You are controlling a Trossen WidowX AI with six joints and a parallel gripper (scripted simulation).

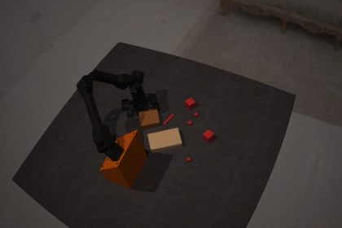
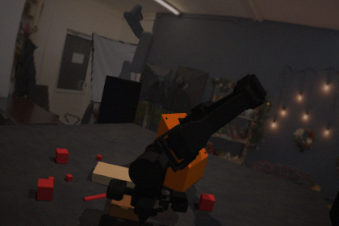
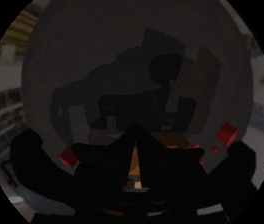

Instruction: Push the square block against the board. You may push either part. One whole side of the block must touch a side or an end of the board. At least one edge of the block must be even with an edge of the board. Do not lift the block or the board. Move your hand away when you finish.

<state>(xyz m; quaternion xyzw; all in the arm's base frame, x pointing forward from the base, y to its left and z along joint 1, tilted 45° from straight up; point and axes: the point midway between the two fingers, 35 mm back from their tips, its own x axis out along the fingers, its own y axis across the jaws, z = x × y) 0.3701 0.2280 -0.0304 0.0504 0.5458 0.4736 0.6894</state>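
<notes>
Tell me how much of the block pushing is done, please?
Not finished yet. The orange-brown block and the pale board both lie flat on the table, but a gap of dark table shows between them. The gripper is shut, down beside the block's far side from the board. Left: closing that gap, lining up an edge, then moving the gripper away.

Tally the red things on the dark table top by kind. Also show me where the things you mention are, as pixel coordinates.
Large red cubes (image 1: 190,103) (image 1: 208,136) (image 1: 111,134) (image 2: 61,156) (image 2: 45,189) (image 2: 207,202) (image 3: 227,134) (image 3: 68,157): 3
Small red pieces (image 1: 196,114) (image 1: 190,123) (image 1: 189,159) (image 2: 99,157) (image 2: 69,177) (image 2: 51,178) (image 3: 214,150) (image 3: 201,161): 3
Red stick (image 1: 168,119) (image 2: 95,197) (image 3: 196,146): 1
Total: 7
</notes>
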